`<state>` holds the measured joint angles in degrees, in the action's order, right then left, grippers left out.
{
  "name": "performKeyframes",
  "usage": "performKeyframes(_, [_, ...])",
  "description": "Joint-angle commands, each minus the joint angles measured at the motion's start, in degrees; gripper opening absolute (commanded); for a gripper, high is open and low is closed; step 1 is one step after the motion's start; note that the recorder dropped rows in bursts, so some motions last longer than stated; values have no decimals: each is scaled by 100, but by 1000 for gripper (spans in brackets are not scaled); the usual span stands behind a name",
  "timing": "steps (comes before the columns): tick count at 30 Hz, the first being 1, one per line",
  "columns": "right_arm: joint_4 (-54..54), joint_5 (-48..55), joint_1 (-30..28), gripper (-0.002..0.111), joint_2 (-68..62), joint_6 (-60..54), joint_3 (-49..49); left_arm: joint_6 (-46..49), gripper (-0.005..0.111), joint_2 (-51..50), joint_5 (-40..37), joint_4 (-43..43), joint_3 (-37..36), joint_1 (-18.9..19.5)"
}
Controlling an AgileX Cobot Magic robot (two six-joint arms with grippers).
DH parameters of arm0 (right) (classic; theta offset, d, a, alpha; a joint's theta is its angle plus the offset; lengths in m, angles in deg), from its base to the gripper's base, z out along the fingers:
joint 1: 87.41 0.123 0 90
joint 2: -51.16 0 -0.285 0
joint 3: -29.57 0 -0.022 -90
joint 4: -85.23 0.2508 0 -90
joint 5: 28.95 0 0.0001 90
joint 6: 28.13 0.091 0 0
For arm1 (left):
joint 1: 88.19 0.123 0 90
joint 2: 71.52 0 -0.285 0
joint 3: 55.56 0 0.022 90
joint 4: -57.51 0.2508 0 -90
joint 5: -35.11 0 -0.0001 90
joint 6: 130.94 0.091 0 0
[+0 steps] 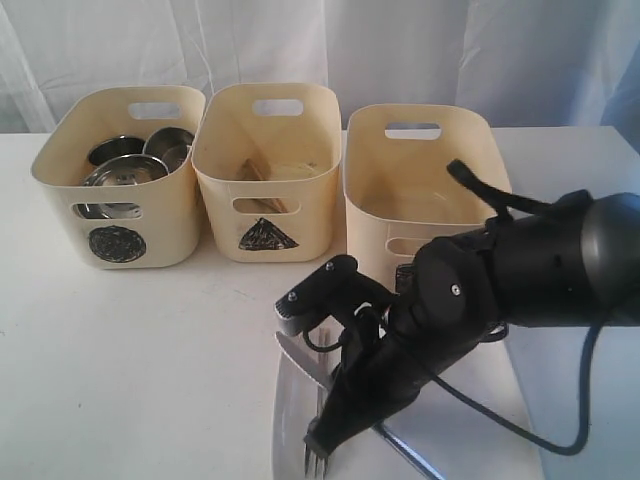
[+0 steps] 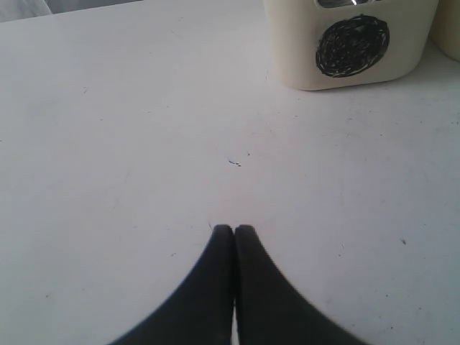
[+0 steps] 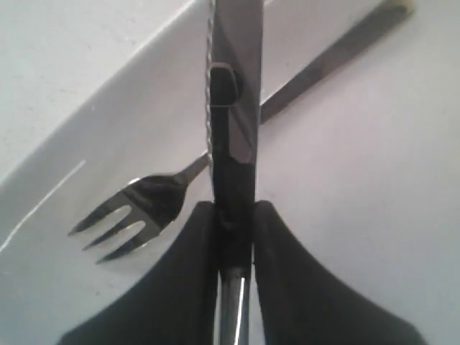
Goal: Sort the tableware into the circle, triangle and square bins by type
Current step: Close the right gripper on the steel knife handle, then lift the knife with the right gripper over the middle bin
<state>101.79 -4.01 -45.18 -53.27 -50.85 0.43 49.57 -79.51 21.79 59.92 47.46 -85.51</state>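
The right gripper (image 3: 233,212) is clenched on the knife (image 3: 233,72), with one black finger on each side of it. The knife has little teeth along one edge. Part of it is hidden between the fingers. The fork (image 3: 136,208) lies under the knife and crosses it. Both are on the white plate (image 3: 93,122), which sits near, on the right side of the table (image 1: 150,350). In the exterior view the plate's near edge is cut off, and the right arm (image 1: 520,270) covers a lot of it.

The left gripper (image 2: 233,231) is clenched tight with nothing in it, over the table.

Three cream bins stand in a row on the far side. The left one is the circle bin (image 1: 115,200), with a black scribbled circle (image 1: 117,243) on its front. Shiny steel bowls (image 1: 125,172) sit inside it, piled so it is hard to count them. The middle one is the triangle bin (image 1: 265,130), with a black scribbled triangle (image 1: 262,236). A thin brown thing (image 1: 262,180) lies inside, too dim to name. The right bin (image 1: 415,190) has its front mark hidden behind the arm.
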Motion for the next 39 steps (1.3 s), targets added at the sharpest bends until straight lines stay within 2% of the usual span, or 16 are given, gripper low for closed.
performKeyframes(1, [-38,-26,1,0,434,-62,-13,-1,0,20,7,-36,-24,-24])
performKeyframes(9, [-106,-568,1,0,956,-62,-13,-1,0,20,7,-36,-24,-24])
performKeyframes(30, [-119,-4653,1,0,1135,-62,11,-1,0,20,7,-36,-24,-24])
performKeyframes(39, [-222,-6206,1,0,977,-237,424,-1,0,20,7,-36,-24,-24])
